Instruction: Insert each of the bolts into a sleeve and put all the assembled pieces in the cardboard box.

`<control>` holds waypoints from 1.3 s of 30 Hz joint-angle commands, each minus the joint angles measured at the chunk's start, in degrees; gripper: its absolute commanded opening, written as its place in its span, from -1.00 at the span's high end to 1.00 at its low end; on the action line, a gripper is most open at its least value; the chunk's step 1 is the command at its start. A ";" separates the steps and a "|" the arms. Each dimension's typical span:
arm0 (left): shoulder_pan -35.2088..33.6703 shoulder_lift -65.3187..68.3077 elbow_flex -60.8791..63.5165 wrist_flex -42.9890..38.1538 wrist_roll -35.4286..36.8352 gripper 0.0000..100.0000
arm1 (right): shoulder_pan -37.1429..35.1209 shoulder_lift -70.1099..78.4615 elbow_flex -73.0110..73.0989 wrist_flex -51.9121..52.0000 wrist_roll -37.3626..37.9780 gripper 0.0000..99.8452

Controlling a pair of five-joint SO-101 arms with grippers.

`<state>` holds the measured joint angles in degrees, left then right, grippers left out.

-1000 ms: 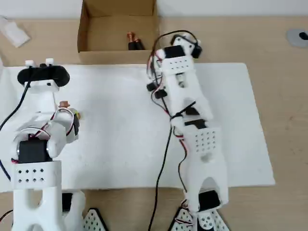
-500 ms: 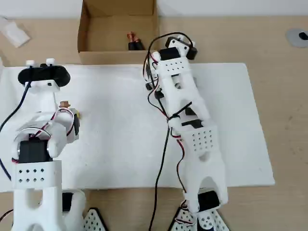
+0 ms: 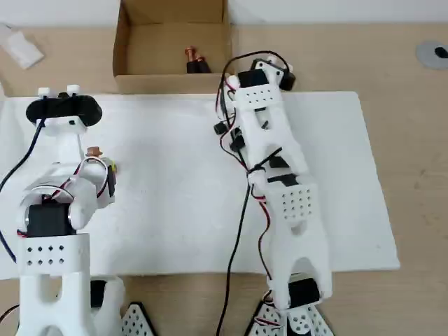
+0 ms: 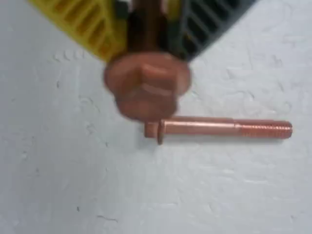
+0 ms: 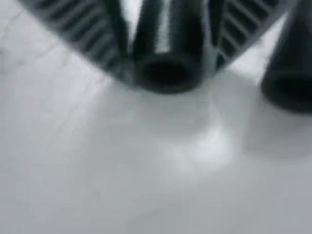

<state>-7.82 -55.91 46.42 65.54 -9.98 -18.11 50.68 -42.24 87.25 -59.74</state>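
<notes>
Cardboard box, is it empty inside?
No, the cardboard box holds bolt-and-sleeve pieces lying near its right wall.

We can't read any text, numbers or logos here. The cardboard box (image 3: 120, 49) walls look plain to us, same with the table (image 3: 364, 56).

A big white mat (image 3: 168, 210) lies flat on the wooden table (image 3: 399, 70). A small white packet (image 3: 21, 47) lies on the table past one far corner. A grey round thing (image 3: 432, 54) sits past the other.
</notes>
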 commanded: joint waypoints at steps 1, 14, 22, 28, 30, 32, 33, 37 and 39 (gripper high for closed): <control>0.79 -1.19 -0.26 -1.49 -0.44 0.98 | -1.45 1.36 -0.22 -1.41 -0.09 0.95; 0.70 -1.19 -0.26 -1.41 -0.44 0.98 | -4.26 1.01 -0.84 1.76 3.96 0.98; 0.53 -1.71 -0.79 -1.58 -0.18 0.98 | -7.43 1.01 -21.41 12.84 17.49 0.98; 0.35 -1.80 -0.79 -3.52 -0.09 0.99 | -9.54 -0.40 -38.11 15.21 28.22 0.98; 0.35 -1.80 -0.79 -4.22 -0.09 0.99 | -9.89 -2.51 -41.10 15.21 31.65 0.98; 0.35 -1.80 -0.88 -4.31 -0.26 0.99 | -10.51 -4.88 -43.03 15.21 34.64 0.98; 0.35 -1.89 -0.88 -4.31 -0.26 0.99 | -10.77 -6.20 -43.74 15.21 36.22 0.98; 0.26 -1.89 -0.88 -5.80 -0.18 0.99 | -12.97 -12.35 -46.11 15.21 43.43 0.98; -0.79 -1.89 -0.88 -7.21 -0.09 0.99 | -14.29 -15.52 -47.43 15.21 46.33 0.98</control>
<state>-7.82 -56.35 46.51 60.79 -9.98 -30.24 43.30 -85.58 101.23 -17.54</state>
